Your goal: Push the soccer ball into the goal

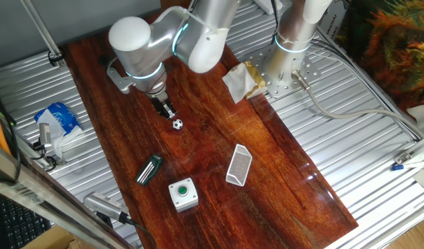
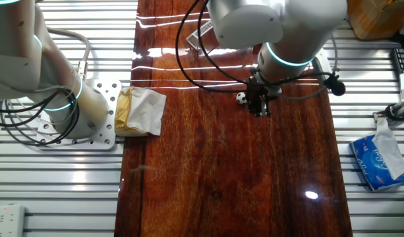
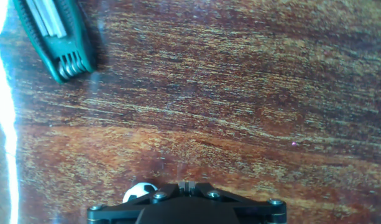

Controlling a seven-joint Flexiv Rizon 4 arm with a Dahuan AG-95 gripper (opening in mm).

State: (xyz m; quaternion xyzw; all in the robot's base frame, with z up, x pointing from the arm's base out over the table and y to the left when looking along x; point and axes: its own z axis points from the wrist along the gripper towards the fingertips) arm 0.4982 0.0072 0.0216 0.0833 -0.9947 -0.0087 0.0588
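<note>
The soccer ball (image 1: 178,124) is a tiny white ball with black patches on the wooden table. My gripper (image 1: 169,111) is shut and empty, its tips down at the table just beside the ball, on its far-left side. In the other fixed view the ball (image 2: 242,98) peeks out left of the gripper (image 2: 259,110). In the hand view the ball (image 3: 139,191) shows at the bottom edge, left of the closed gripper (image 3: 187,185). The goal (image 1: 238,165), a white mesh frame, lies to the ball's right and nearer the front; it also shows in the other fixed view (image 2: 202,31).
A dark green folding hex key set lies front-left of the ball, also in the hand view (image 3: 56,34). A white box with a green button (image 1: 183,194) stands near the front. Crumpled paper (image 1: 239,81) lies by the second arm's base (image 1: 284,69). A tissue pack (image 1: 58,117) is off the table's left.
</note>
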